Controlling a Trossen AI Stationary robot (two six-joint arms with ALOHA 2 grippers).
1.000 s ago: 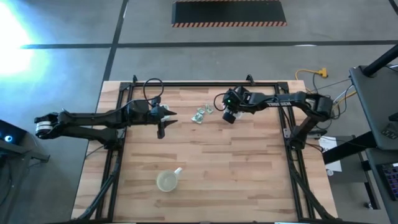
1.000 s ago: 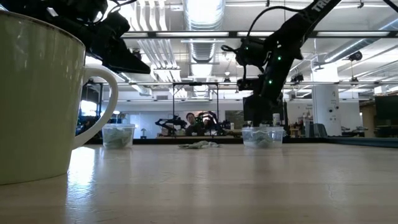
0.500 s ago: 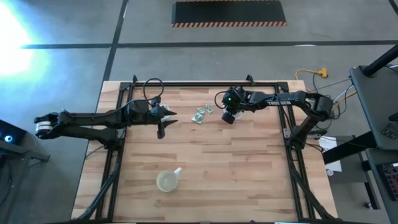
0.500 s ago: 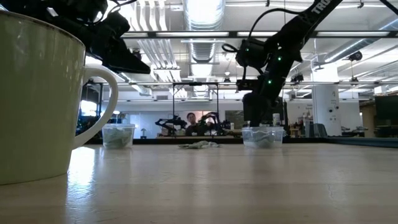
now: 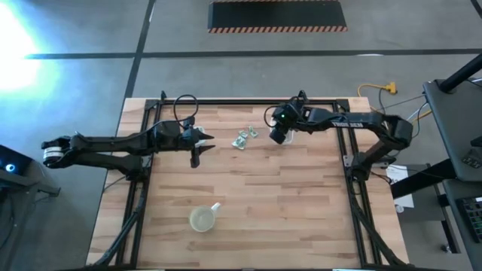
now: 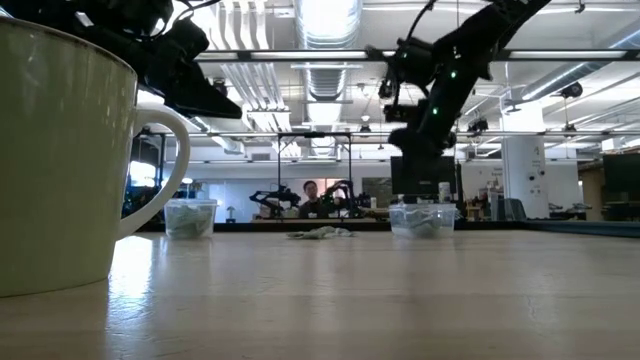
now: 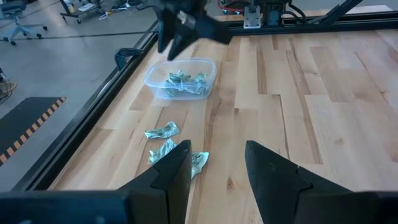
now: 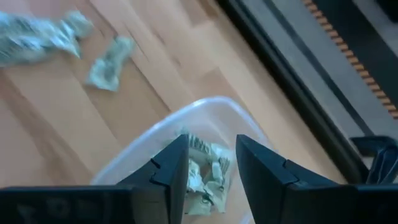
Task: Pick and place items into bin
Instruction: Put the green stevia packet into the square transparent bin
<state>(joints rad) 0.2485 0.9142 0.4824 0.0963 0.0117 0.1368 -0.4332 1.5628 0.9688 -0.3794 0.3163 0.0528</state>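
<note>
— Barely moved sideways since the earlier frame: right arm, now lifted, right gripper [image 8: 208,158] straight over the clear bin [image 8: 242,124], fingers apart, nothing between them.

— Left arm?

— Parked over the table's left half. Left gripper [image 7: 214,165] partly open, empty, pointed at the loose items [image 7: 163,132].

— Doing the step well?

— Judged: lift clear of the bin's rim first, then cross to the loose items just beside it; come down on one piece only, fingers straddling it.

— Where else are pieces?

— Crumpled heap already inside that bin; second clear container [image 6: 190,217] near the left arm, also holding some.

— Anything in the way?

— Little. Yellowish cup [image 5: 202,219] well apart, near the front edge. Person [image 6: 308,192] far behind, off the table.
</note>
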